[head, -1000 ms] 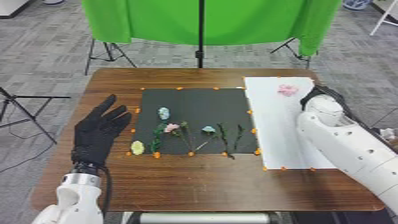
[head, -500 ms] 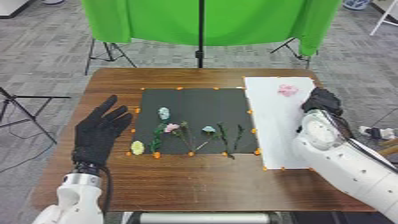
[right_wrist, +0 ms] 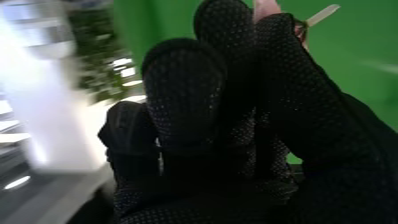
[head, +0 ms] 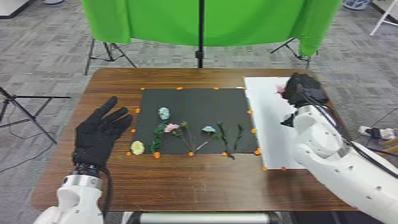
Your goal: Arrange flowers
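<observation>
I have my right hand (head: 306, 91) at upper right, fingers narrowed on something pink (right_wrist: 266, 8), over the white sheet (head: 271, 145); my left hand (head: 92, 136) stays at left; other flowers (head: 171, 128) lie mid-frame.

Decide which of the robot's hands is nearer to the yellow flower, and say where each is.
Left. The left hand is just left of the yellow flower; the right hand is far off to its right, over the white sheet.

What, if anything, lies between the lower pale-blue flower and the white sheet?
Two green sprigs lie between the flower and the white sheet, with orange markers along the dark mat's edge.
</observation>
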You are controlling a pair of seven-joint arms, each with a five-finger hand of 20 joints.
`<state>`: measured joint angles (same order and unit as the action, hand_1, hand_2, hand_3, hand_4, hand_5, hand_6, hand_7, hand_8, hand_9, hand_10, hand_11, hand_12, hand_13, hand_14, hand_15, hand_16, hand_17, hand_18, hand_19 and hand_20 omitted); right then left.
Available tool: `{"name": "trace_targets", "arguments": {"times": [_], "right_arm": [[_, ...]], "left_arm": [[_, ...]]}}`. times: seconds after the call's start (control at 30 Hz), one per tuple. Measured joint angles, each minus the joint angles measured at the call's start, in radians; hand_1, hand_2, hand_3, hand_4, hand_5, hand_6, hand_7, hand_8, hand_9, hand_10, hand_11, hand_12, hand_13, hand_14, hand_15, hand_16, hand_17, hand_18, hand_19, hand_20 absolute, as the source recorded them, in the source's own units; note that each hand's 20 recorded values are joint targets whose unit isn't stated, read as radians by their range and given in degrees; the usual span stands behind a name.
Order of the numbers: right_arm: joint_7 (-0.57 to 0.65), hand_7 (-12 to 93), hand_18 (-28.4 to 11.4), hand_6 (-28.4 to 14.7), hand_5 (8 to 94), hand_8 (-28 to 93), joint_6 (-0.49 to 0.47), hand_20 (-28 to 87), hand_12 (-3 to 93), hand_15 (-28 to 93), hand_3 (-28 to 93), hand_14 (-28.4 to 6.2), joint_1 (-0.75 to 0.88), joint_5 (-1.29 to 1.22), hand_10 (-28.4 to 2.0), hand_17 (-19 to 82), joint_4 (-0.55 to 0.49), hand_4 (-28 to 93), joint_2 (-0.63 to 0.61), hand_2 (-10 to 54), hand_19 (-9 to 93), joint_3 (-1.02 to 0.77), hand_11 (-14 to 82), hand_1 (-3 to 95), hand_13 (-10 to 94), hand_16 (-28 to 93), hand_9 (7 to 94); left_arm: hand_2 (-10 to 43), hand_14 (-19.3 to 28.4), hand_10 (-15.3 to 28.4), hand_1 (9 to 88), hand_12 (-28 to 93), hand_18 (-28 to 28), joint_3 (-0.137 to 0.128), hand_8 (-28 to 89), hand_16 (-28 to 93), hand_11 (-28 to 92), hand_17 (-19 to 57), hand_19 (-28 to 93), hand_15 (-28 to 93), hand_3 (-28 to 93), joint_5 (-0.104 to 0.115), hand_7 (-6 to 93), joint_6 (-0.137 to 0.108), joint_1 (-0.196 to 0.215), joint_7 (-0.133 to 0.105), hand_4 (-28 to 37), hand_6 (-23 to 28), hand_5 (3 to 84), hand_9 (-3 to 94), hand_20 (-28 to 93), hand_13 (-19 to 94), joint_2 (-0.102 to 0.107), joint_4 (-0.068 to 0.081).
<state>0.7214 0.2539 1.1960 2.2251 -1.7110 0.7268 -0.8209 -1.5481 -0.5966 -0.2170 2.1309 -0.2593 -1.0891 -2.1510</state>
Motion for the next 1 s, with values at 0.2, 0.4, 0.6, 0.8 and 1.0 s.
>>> {"name": "trace_targets", "arguments": {"times": [0.2,0.4,0.6,0.8,1.0], "right_arm": [[-0.107,19,-21.0,1.9,87.5,4,-0.120,53,32.5,63,74,-4.5,0.066,0.037,-6.7,36,-0.099,-28,0.039,-9.5,93,-0.025,17.4,55.5,81,23,93.7],[-0.110,19,-21.3,2.0,86.6,4,-0.133,53,33.2,64,74,-5.2,0.097,0.066,-6.5,35,-0.103,-28,0.105,-9.5,93,0.010,17.3,55.4,79,22,93.7],[-0.120,19,-21.6,2.3,85.1,2,-0.158,53,35.6,66,74,-6.0,0.124,0.082,-6.9,33,-0.109,-28,0.143,-9.5,93,0.012,15.6,54.6,77,21,93.7],[-0.166,16,-21.6,1.4,78.0,1,-0.238,53,37.2,71,74,-7.3,0.147,0.138,-7.5,30,-0.125,-28,0.165,-9.5,93,-0.005,15.3,50.9,72,18,89.9],[-0.223,16,-22.1,1.2,70.8,-11,-0.357,54,32.9,76,76,-9.0,0.186,0.180,-8.7,27,-0.147,-28,0.187,-9.5,93,-0.061,23.8,46.2,67,15,82.9]], "left_arm": [[7.8,28.4,21.0,25.4,11,27.2,0.001,-10,-9,27,-7.6,59,56,79,0.001,14.1,0.000,0.001,-0.003,-23.6,9.5,38.4,37.2,13,28,0.001,0.000],[7.8,28.4,21.0,25.3,11,27.3,0.001,-10,-9,27,-7.6,59,56,79,0.001,14.1,0.000,-0.001,-0.001,-23.6,9.5,38.4,37.2,13,28,0.001,0.000],[7.9,28.4,21.0,25.4,11,27.3,0.000,-10,-9,27,-7.6,59,56,79,0.000,14.2,-0.001,-0.001,0.001,-23.6,9.6,38.4,37.3,13,28,0.000,0.000],[7.9,28.3,21.0,25.5,11,27.3,0.000,-10,-9,27,-7.7,59,56,79,0.000,14.2,-0.001,-0.001,0.002,-23.6,9.6,38.5,37.3,13,28,0.000,0.000],[7.9,28.4,21.0,25.5,11,27.3,0.000,-10,-9,27,-7.6,59,56,79,0.000,14.2,-0.001,-0.001,0.003,-23.6,9.7,38.6,37.2,13,28,0.000,0.000]]}}
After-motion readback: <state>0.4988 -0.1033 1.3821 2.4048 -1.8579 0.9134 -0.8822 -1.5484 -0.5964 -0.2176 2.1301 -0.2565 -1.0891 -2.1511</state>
